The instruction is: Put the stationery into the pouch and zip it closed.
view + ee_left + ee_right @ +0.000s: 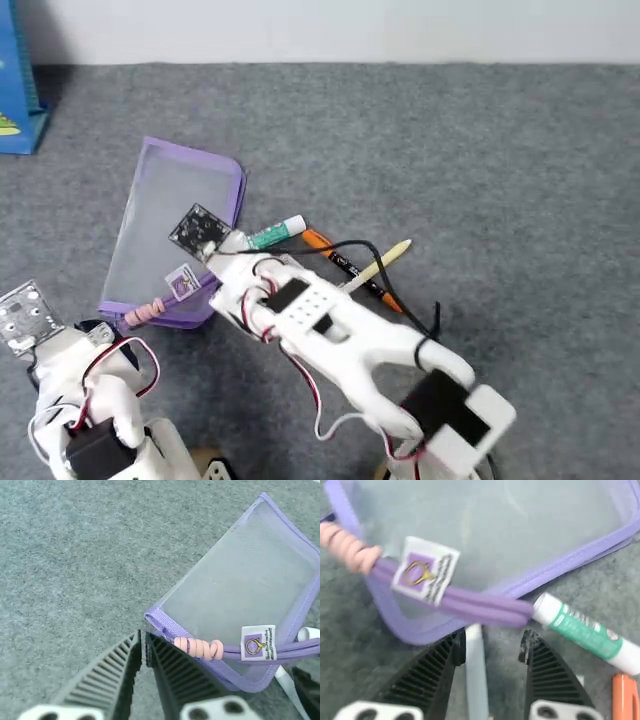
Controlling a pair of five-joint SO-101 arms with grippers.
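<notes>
Purple mesh pouch (240, 580) lies flat, left of the tabletop's centre | left gripper (143, 640) closed at its corner | right gripper (492, 645) open astride white pen (476, 680), green marker (585, 632) just beside

A purple mesh pouch (170, 215) lies on grey carpet (450, 150) beside a green marker (275, 236).

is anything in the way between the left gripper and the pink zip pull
Nothing visible does. The left gripper sits at a corner of the pouch, and the pink zip pull lies uncovered on the purple edge just past its tips.
</notes>
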